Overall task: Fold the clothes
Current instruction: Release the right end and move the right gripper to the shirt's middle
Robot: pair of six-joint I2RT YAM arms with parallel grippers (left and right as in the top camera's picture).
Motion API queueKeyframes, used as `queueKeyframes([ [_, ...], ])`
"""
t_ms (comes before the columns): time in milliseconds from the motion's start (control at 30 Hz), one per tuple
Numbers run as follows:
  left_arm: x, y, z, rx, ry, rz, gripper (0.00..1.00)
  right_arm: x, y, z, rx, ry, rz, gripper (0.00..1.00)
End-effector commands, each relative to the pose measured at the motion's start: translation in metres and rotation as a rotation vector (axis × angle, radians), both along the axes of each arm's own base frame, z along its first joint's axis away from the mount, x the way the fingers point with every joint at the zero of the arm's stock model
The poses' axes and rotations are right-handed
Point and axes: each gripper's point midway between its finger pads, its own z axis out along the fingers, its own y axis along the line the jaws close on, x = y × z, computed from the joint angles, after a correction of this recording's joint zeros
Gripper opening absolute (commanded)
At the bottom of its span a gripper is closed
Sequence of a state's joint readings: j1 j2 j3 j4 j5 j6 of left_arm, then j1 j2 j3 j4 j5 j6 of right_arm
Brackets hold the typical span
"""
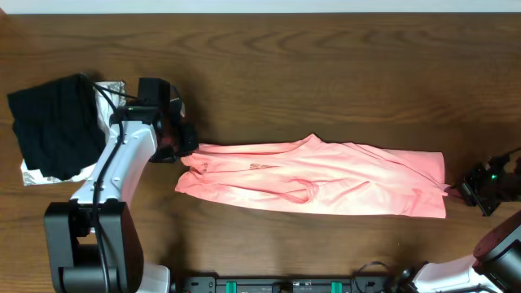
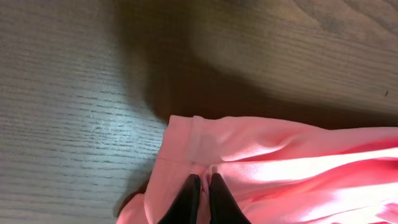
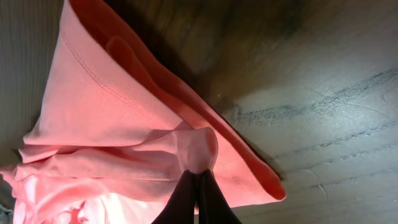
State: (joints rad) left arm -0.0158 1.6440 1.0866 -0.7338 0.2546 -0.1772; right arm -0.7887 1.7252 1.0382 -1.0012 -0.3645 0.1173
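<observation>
Far to the left of the shirt sits a black folded garment [image 1: 53, 122] on top of a silvery-white patterned cloth [image 1: 37, 172]. Next comes the left tool [image 1: 183, 148], which is pinched shut on the left end of the salmon-pink, thin, short-sleeved T-shirt [image 1: 317, 179]. The left wrist view shows its dark tips closed on a small bit of pink cloth near a seam. The shirt lies flat as one long, narrow band on the brown wooden worktop [image 1: 326, 73], pulled out between the two tools. At the shirt's right end, the right tool [image 1: 456, 189] is also squeezed shut on the shirt, holding a small bunched lump of cloth by the hem. Here is what I think could go wrong. Each tool holds only a little pinch, so the thin cloth could slip out if the arms pull apart too hard. One tool may hold only some of the layers, and then the rest would sag and the fold would come out crooked. The left arm is close to the black pile and could bump it. The worktop looks smooth and a bit shiny, so the shirt should slide easily. Almost none of the room shows, only a pale strip along the top edge.
</observation>
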Motion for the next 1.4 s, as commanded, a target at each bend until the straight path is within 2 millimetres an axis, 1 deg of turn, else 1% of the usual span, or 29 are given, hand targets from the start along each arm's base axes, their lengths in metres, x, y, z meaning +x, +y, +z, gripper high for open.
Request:
queueKeyframes([
  [0, -0.002, 0.007, 0.001, 0.023, 0.000, 0.019, 0.06, -0.002, -0.001, 0.002, -0.021, 0.003, 0.004, 0.02],
  [33, -0.002, 0.007, 0.001, 0.023, 0.000, 0.019, 0.06, -0.002, -0.001, 0.002, -0.020, 0.005, 0.004, 0.03],
  [100, -0.002, 0.007, 0.001, 0.023, 0.000, 0.019, 0.06, -0.003, 0.001, 0.002, -0.013, 0.010, 0.005, 0.08],
  [133, -0.002, 0.007, 0.001, 0.023, 0.000, 0.019, 0.06, -0.004, 0.002, 0.003, -0.008, 0.015, 0.005, 0.08],
  [333, -0.001, 0.007, 0.001, 0.023, -0.001, 0.019, 0.06, -0.010, 0.007, 0.004, 0.014, 0.037, 0.006, 0.08],
  [433, -0.002, 0.007, 0.001, 0.023, 0.000, 0.019, 0.06, -0.009, 0.007, 0.004, 0.014, 0.036, 0.006, 0.15],
  [500, -0.002, 0.007, 0.001, 0.023, 0.000, 0.019, 0.06, 0.000, 0.013, 0.008, 0.049, -0.023, 0.010, 0.18],
  [533, -0.002, 0.007, 0.001, 0.023, 0.000, 0.019, 0.06, 0.012, 0.018, 0.013, 0.087, -0.104, 0.034, 0.21],
  [567, -0.002, 0.007, 0.001, 0.023, 0.000, 0.019, 0.06, 0.023, 0.024, 0.021, 0.124, -0.183, 0.056, 0.23],
  [600, -0.002, 0.007, 0.001, 0.023, 0.000, 0.019, 0.06, 0.035, 0.030, 0.031, 0.159, -0.263, 0.082, 0.28],
  [667, -0.002, 0.007, 0.001, 0.023, 0.000, 0.019, 0.06, 0.052, 0.038, 0.049, 0.180, -0.369, 0.158, 0.29],
  [733, -0.002, 0.007, 0.001, 0.023, 0.000, 0.019, 0.06, 0.065, 0.047, 0.064, 0.168, -0.424, 0.261, 0.30],
  [800, -0.001, 0.007, 0.001, 0.023, -0.001, 0.019, 0.06, 0.079, 0.061, 0.077, 0.144, -0.455, 0.377, 0.33],
  [867, -0.002, 0.007, 0.001, 0.023, 0.000, 0.019, 0.06, 0.094, 0.083, 0.084, 0.085, -0.459, 0.534, 0.40],
  [900, -0.002, 0.007, 0.001, 0.023, 0.000, 0.019, 0.06, 0.096, 0.087, 0.084, 0.070, -0.457, 0.567, 0.43],
  [967, -0.002, 0.007, 0.001, 0.023, 0.000, 0.019, 0.06, 0.106, 0.110, 0.085, 0.004, -0.456, 0.727, 0.50],
  [1033, -0.002, 0.007, 0.001, 0.023, 0.000, 0.019, 0.06, 0.115, 0.133, 0.082, -0.074, -0.449, 0.878, 0.54],
  [1067, -0.002, 0.007, 0.001, 0.023, 0.000, 0.019, 0.06, 0.119, 0.144, 0.080, -0.113, -0.449, 0.948, 0.55],
  [1167, -0.002, 0.007, 0.001, 0.023, 0.000, 0.019, 0.06, 0.127, 0.179, 0.072, -0.224, -0.462, 1.190, 0.52],
  [1233, -0.002, 0.007, 0.001, 0.023, 0.000, 0.019, 0.06, 0.129, 0.198, 0.067, -0.292, -0.459, 1.319, 0.55],
  [1367, -0.002, 0.007, 0.001, 0.023, 0.000, 0.019, 0.06, 0.130, 0.235, 0.060, -0.328, -0.501, 1.514, 0.54],
])
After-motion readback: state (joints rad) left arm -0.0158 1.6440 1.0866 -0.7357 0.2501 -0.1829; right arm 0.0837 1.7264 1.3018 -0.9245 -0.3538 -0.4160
